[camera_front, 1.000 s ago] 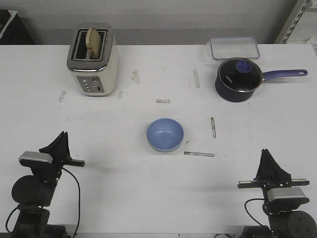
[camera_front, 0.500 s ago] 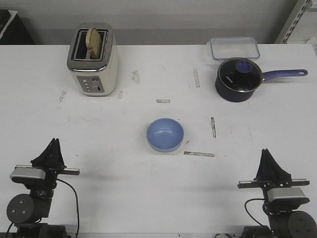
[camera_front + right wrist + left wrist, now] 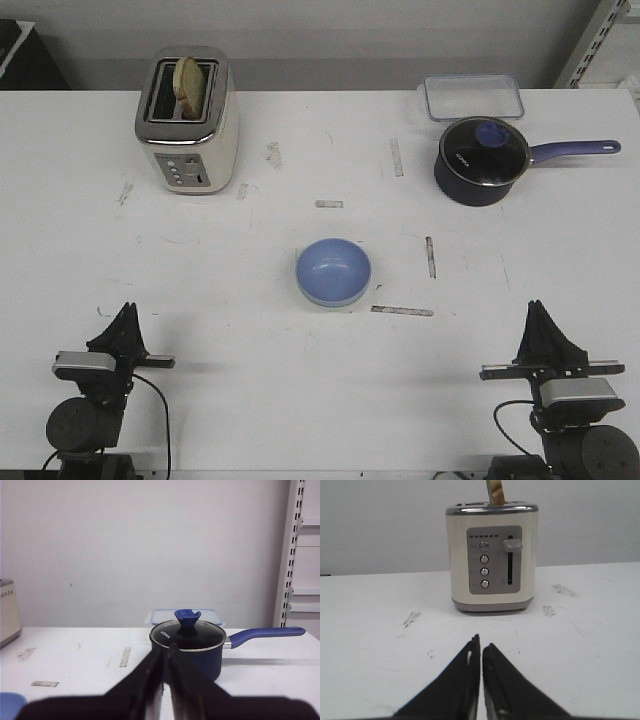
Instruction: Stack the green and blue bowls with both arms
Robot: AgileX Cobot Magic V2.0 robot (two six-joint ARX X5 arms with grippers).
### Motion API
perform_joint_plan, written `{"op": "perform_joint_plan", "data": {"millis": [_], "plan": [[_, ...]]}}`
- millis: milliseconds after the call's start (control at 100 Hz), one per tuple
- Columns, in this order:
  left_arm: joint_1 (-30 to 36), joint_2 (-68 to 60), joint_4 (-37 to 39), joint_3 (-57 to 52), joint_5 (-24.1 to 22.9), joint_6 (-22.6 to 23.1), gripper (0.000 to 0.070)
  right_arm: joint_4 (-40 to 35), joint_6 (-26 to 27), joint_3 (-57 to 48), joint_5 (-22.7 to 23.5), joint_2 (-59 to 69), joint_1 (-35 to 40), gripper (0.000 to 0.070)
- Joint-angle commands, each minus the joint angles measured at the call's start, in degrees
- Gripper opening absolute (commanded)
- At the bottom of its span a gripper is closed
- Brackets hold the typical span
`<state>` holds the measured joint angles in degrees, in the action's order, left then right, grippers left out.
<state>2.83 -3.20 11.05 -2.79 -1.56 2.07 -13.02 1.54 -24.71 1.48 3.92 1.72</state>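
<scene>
Blue bowl point(image 3: 333, 269): sits nested inside the green bowl point(image 3: 322, 298), mid-table, a little toward the robot. Stack looks done.
Green bowl: only a thin pale rim shows under the blue one on the near side.
Bowl in right wrist view: a blue sliver point(image 3: 10, 703) at the frame edge, nothing more to read from it.
Left gripper point(image 3: 124, 327): parked at the near left edge of the table point(image 3: 230, 380), well apart from the bowls, holding nothing.
Left fingers point(image 3: 465, 680): pressed together, only a hairline slit between them, tips aimed at the toaster point(image 3: 492, 557).
Right gripper point(image 3: 541, 330): parked at the near right edge, well apart from the bowls, holding nothing.
Right fingers point(image 3: 185, 680): pressed together, pointing toward the saucepan point(image 3: 187, 647).
Toaster: cream and steel, far left of the table point(image 3: 187, 120), a slice of bread point(image 3: 190, 85) standing in one slot.
Saucepan: dark blue, glass lid on, far right point(image 3: 481, 160), handle point(image 3: 575, 149) pointing right.
Container: clear plastic box with a blue-edged lid point(image 3: 472, 97), just behind the saucepan.
Table: white, scuffed, with short strips of tape point(image 3: 402, 310) near the bowls.
Shelf upright: slotted white rail point(image 3: 287, 555) by the wall on the right.
</scene>
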Motion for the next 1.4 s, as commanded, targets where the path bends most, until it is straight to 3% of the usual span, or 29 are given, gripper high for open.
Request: {"op": "perform_joint_plan", "data": {"millis": [0, 1390], "plan": [[-0.4, 1.3, 0.7, 0.8, -0.2, 0.5, 0.0001, 0.5, 0.5, -0.5, 0.0, -0.2, -0.1, 0.0009], [-1.3, 3.0, -1.1, 2.1, -0.4, 0.4, 0.0001, -0.4, 0.5, -0.3, 0.0, -0.6, -0.1, 0.0009]]}}
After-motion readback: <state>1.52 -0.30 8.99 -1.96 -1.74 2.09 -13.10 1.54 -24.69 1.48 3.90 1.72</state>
